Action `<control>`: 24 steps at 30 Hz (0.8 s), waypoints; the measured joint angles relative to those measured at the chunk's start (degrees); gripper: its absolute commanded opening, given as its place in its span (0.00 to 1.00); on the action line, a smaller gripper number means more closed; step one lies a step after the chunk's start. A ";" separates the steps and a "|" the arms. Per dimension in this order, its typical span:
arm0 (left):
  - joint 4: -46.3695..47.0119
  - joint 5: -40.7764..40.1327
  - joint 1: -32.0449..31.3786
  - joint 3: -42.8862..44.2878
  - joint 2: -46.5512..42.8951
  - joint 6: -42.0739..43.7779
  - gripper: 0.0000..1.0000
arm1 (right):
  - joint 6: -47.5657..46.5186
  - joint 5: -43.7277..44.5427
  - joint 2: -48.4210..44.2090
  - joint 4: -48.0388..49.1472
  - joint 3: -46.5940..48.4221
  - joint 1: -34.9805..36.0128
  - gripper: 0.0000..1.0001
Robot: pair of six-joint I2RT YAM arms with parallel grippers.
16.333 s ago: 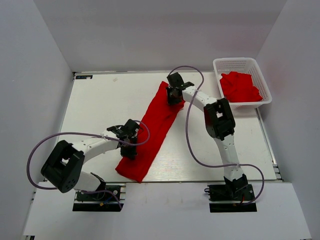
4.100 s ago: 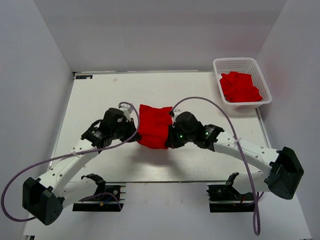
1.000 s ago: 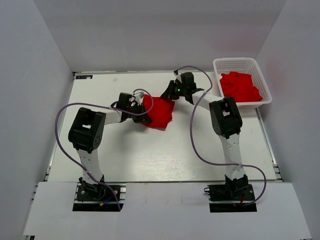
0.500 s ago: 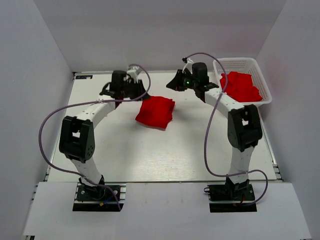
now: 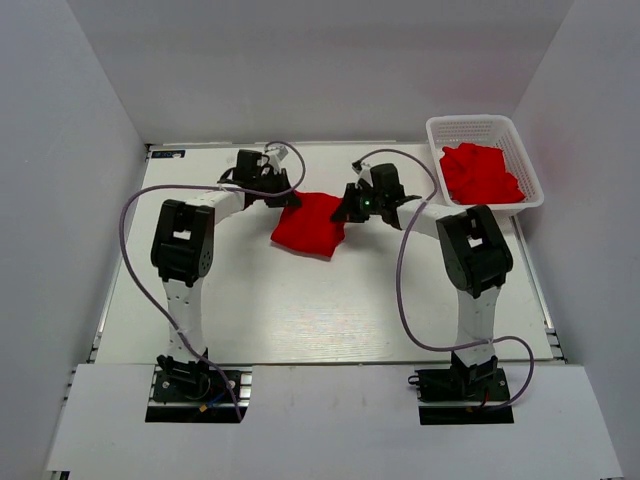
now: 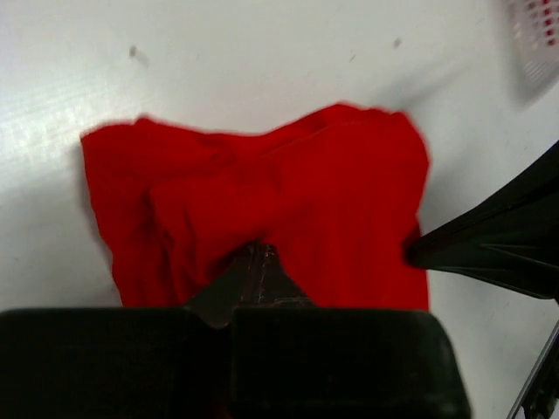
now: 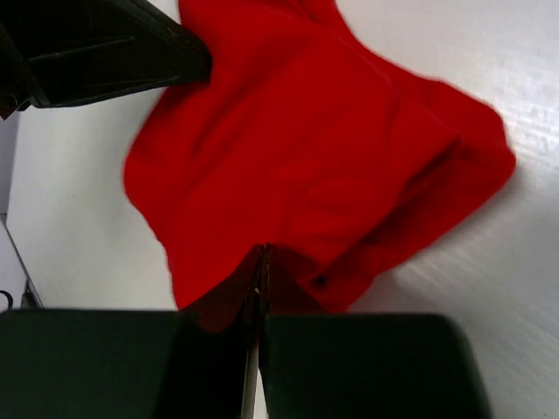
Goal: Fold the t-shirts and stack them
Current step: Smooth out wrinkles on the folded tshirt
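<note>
**One t-shirt folded; pile pending**

Top view: folded t-shirt (image 5: 310, 222) on counter (image 5: 300, 310), between left gripper (image 5: 287, 197) and right gripper (image 5: 348, 208), apparently touching both. Crumpled t-shirts (image 5: 480, 172) wait in basket (image 5: 520, 140), well apart from both jaws. No stack begun, by the look of it.
Left wrist: jaws closed at cloth edge; pinch unconfirmable.
Right wrist: same.

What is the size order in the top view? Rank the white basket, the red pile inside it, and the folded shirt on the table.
1. White basket, largest.
2. Folded shirt and red pile: they look about alike, so left unranked.
</note>
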 measured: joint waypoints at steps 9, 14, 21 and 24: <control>0.42 -1.99 0.02 -1.49 3.02 2.58 0.00 | -0.28 2.23 6.40 -1.05 1.84 0.39 0.00; 0.44 -3.85 0.76 -2.36 3.02 4.31 0.00 | -1.51 3.04 6.67 -1.22 1.84 0.28 0.00; -0.61 -4.24 2.12 -2.32 2.67 6.58 0.24 | -2.97 4.11 5.42 -2.27 1.46 0.24 0.17; -2.67 -4.74 2.40 -2.27 0.76 8.50 0.59 | -4.44 5.46 2.10 -5.88 1.33 0.09 0.41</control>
